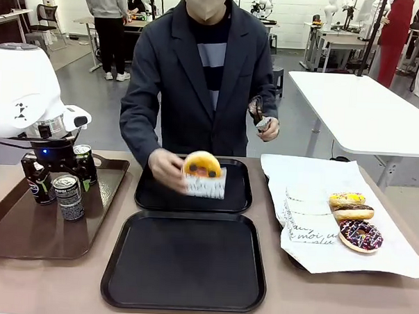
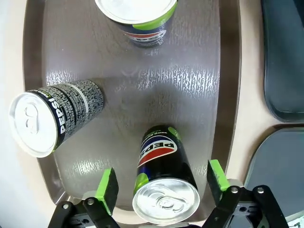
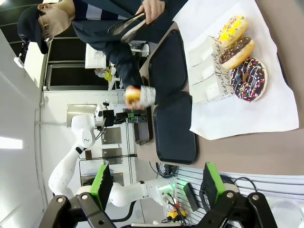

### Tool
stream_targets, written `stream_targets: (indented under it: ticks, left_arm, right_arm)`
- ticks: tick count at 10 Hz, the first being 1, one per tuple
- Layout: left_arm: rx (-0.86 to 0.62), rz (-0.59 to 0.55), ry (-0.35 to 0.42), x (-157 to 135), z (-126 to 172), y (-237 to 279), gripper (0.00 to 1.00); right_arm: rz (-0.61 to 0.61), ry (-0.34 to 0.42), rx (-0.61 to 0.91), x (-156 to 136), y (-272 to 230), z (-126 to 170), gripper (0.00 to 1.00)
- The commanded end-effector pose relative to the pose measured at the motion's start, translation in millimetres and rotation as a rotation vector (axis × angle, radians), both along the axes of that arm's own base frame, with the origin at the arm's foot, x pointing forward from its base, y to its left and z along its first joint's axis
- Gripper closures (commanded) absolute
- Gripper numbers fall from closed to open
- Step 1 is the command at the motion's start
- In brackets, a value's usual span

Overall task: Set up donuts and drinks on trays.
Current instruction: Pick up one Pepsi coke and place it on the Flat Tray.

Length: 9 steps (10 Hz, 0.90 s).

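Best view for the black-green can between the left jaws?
Left wrist view: the can stands large between the open jaws, clear of both. Front view has it small, side-on; right wrist view, too far to tell.

Over the worktop, the person's hand (image 1: pixel 166 170) carrying a donut (image 1: pixel 202 163) is blurred, fingers indistinct. In the left wrist view the farthest can (image 2: pixel 142 26) is cut off by the top edge, and in the front view the brown tray (image 1: pixel 25 229) by the left.
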<state>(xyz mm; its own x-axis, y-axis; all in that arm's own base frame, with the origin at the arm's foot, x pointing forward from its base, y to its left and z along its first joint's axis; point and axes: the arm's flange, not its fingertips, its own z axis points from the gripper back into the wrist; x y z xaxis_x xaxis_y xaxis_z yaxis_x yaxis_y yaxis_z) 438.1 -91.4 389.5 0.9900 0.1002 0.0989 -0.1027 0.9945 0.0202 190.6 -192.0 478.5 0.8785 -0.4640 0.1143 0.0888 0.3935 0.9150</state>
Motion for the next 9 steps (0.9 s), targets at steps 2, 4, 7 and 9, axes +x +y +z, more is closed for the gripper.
stream_targets:
  ticks: [2, 4, 7, 9]
  left_arm:
    - [-0.001, 0.044, 0.002, -1, -7, -3, 0.23]
    - [0.013, 0.057, 0.037, 0, -8, -3, 0.39]
    - [0.015, 0.075, 0.055, 1, -4, -3, 0.67]
    - [0.033, 0.085, 0.064, 0, 20, -5, 0.81]
  right_arm:
    - [0.004, -0.026, 0.012, 2, -2, 0, 0.0]
    - [0.004, -0.026, 0.012, 2, -2, 0, 0.0]
    - [0.004, -0.026, 0.012, 2, -2, 0, 0.0]
    - [0.004, -0.026, 0.012, 2, -2, 0, 0.0]
